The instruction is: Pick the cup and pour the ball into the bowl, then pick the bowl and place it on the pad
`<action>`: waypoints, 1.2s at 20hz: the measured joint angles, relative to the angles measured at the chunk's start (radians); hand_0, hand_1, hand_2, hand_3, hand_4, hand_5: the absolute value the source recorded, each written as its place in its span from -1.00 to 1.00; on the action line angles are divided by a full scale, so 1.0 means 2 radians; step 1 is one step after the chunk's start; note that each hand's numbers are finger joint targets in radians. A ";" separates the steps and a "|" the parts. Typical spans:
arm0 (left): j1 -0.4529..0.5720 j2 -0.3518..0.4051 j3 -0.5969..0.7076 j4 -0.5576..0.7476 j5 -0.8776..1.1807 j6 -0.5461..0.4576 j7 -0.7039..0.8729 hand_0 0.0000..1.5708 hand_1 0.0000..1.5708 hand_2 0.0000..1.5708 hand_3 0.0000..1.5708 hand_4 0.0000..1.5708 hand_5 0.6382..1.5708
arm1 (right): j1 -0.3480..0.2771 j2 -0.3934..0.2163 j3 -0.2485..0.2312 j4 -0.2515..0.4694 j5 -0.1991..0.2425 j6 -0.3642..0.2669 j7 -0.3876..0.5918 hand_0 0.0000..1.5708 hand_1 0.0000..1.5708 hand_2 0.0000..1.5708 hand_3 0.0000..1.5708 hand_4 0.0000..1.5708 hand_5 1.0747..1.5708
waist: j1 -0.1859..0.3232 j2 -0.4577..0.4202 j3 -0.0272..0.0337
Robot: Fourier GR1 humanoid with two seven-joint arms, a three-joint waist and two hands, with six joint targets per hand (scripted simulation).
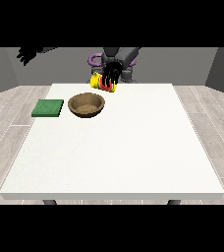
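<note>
Mid first step: cup (103, 82), yellow with red bands, lifted clear of the white bench (114, 147) and tipped on its side, clasped by the dark fingers of the hand at the view's right (111, 73), curled round it. Held just behind and to the right of the brown bowl (86, 105), near its far rim but not yet over the hollow. No ball to be made out, whether in cup or bowl. Green pad (48, 108) lying flat just left of the bowl, apart from it. Hand at the view's left (26, 54) raised well off to the side, fingers spread, holding nothing. Next, by judgement: carrying the cup's mouth over the bowl's middle and tilting further; only then the bowl's lift towards the pad
</note>
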 measured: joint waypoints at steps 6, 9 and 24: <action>-0.048 -0.004 -0.068 0.019 -0.085 -0.062 0.085 0.55 0.55 1.00 1.00 0.35 1.00 | -0.013 0.010 0.011 0.013 0.013 -0.006 -0.011 -1.00 -1.00 -1.00 -0.63 -0.12 0.93 | -0.004 -0.003 -0.0004; -0.057 -0.005 -0.102 0.000 -0.109 -0.113 0.119 -0.48 -0.48 0.71 0.97 0.30 1.00 | -0.026 0.014 0.016 0.028 0.016 -0.005 -0.016 -1.00 -1.00 -1.00 -0.58 -0.12 0.93 | -0.012 -0.001 -0.0003; -0.019 0.025 -0.080 -0.141 -0.087 -0.166 0.097 0.32 0.32 0.92 0.46 0.68 0.98 | -0.031 0.015 0.011 0.045 0.026 -0.039 -0.014 -1.00 -1.00 -1.00 -0.86 -0.06 0.92 | 0.036 -0.015 -0.0022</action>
